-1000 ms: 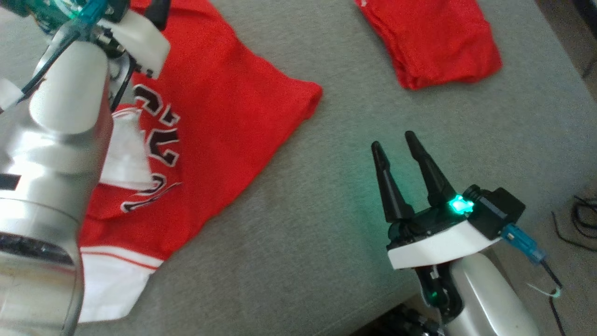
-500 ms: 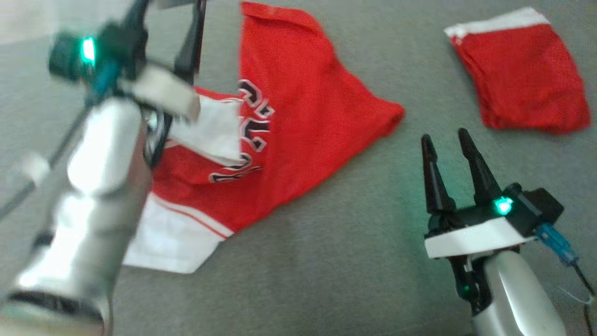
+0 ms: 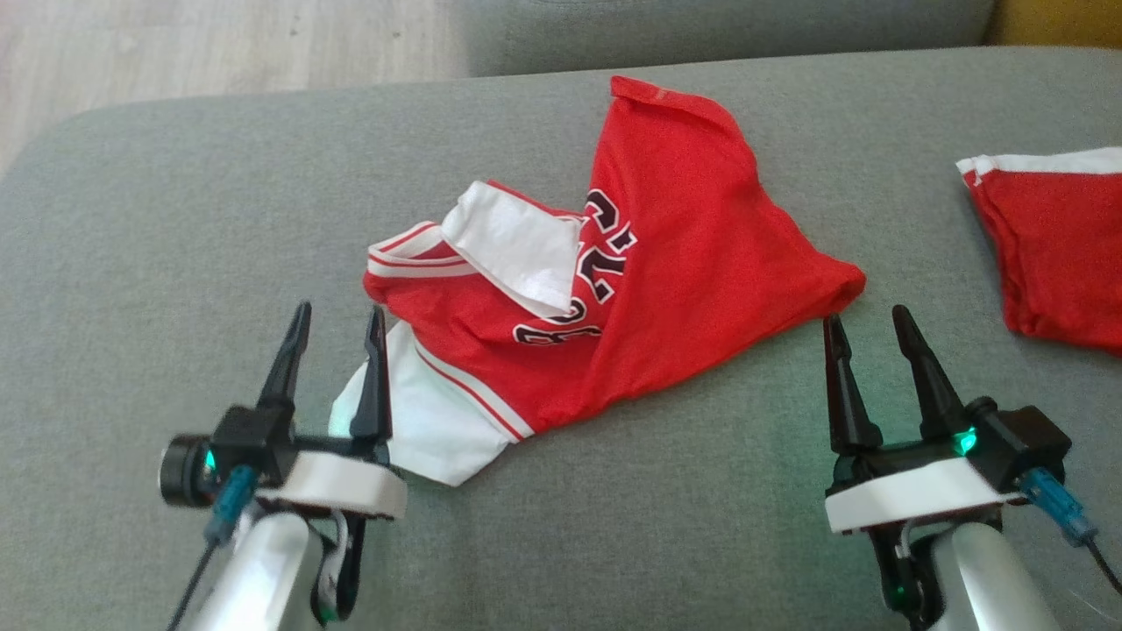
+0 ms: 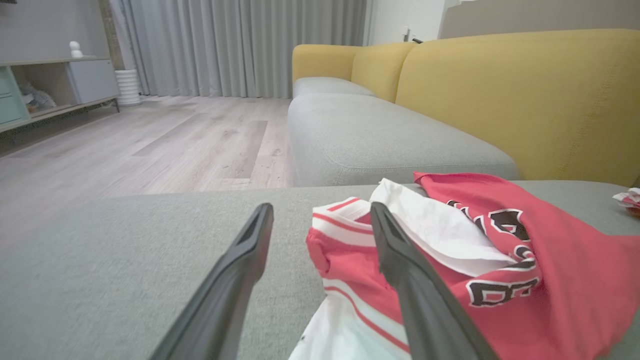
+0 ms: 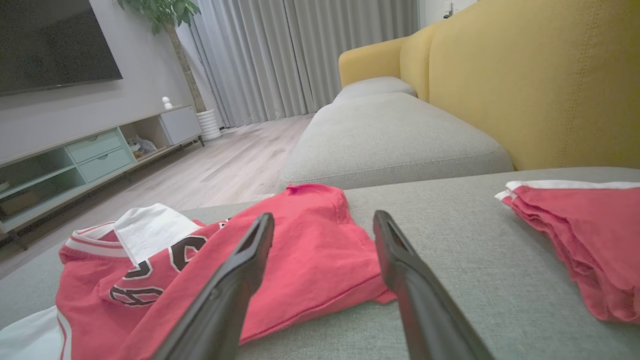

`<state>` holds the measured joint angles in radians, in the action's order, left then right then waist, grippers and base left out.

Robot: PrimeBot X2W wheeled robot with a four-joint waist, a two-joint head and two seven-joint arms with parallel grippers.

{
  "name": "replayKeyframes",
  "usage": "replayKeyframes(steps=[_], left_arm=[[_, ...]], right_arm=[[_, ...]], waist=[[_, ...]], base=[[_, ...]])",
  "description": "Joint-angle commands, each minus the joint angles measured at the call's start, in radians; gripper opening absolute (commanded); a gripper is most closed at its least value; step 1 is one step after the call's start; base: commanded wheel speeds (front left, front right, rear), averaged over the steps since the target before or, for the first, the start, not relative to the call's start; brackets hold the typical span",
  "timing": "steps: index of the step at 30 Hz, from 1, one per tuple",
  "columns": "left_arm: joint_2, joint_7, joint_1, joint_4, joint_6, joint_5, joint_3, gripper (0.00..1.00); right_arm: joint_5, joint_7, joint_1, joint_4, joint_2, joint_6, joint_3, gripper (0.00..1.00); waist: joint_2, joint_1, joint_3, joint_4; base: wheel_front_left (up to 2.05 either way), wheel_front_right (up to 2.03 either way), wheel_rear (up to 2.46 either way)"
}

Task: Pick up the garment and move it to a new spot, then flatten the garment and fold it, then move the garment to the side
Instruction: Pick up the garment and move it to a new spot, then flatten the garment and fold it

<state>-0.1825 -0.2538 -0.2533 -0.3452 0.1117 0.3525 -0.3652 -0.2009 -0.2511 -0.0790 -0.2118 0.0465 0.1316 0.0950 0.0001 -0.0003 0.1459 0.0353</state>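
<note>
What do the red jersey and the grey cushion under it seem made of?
The crumpled red-and-white jersey looks like soft matte knit cloth, perhaps cotton or polyester: it creases and drapes. The grey sofa cushion looks like coarse woven upholstery, flecked and matte.

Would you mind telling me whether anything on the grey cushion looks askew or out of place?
The red jersey lies rumpled on the cushion, not flat: a white flap is folded over its lettering, hiding part of it. The other red garment at the right looks neatly folded.
</note>
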Motion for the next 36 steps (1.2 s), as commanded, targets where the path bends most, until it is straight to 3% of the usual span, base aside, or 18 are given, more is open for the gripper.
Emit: replayKeyframes(steps=[1, 9, 14, 23, 29, 30, 31, 32, 36], left_arm=[[-0.01, -0.008, -0.038, 0.046, 0.009, 0.0, 0.044, 1.0], [0.006, -0.008, -0.03, 0.069, 0.006, -0.021, 0.042, 1.0], [0.019, -0.008, -0.041, 0.071, 0.001, -0.025, 0.036, 1.0], [0.046, -0.008, -0.067, 0.053, -0.018, -0.035, 0.02, 1.0], [0.05, -0.008, -0.072, 0.044, -0.022, -0.041, 0.023, 1.0], [0.049, -0.008, -0.072, 0.043, -0.022, -0.042, 0.025, 1.0], [0.048, -0.008, -0.071, 0.042, -0.022, -0.043, 0.026, 1.0], [0.047, -0.008, -0.071, 0.041, -0.021, -0.043, 0.028, 1.0], [0.04, -0.008, -0.066, 0.036, -0.016, -0.046, 0.034, 1.0]], right_arm=[[0.009, -0.011, -0.009, 0.025, 0.004, -0.001, 0.021, 1.0], [0.024, -0.011, -0.022, 0.019, 0.004, -0.001, -0.001, 1.0], [0.046, 0.0, -0.072, -0.047, 0.004, -0.001, -0.029, 1.0], [0.088, 0.11, -0.305, -0.353, 0.004, -0.001, -0.196, 1.0], [0.077, 0.113, -0.406, -0.554, 0.004, -0.001, -0.198, 1.0], [0.082, 0.109, -0.416, -0.581, 0.004, -0.001, -0.197, 0.67], [0.083, 0.104, -0.425, -0.607, 0.004, -0.001, -0.194, 0.08], [0.085, 0.094, -0.434, -0.627, 0.004, -0.001, -0.188, 0.0], [0.096, 0.032, -0.45, -0.663, 0.004, -0.001, -0.176, 0.0]], waist=[[-0.0001, 0.0003, -0.005, 0.007], [-0.0001, 0.0003, 0.0, 0.017], [-0.0001, 0.0003, 0.023, 0.026], [-0.0001, 0.0003, 0.073, 0.073], [-0.0001, 0.0003, 0.08, 0.086], [-0.0001, 0.0003, 0.079, 0.085], [-0.0001, 0.0003, 0.078, 0.083], [-0.0001, 0.0003, 0.077, 0.08], [-0.0001, 0.0003, 0.066, 0.05]], base=[[0.0, 0.0, 0.0], [0.0, 0.0, 0.0], [0.0, 0.0, 0.0], [0.0, 0.0, 0.0], [0.0, 0.0, 0.0], [0.0, 0.0, 0.0], [0.0, 0.0, 0.0], [0.0, 0.0, 0.0], [0.0, 0.0, 0.0]])
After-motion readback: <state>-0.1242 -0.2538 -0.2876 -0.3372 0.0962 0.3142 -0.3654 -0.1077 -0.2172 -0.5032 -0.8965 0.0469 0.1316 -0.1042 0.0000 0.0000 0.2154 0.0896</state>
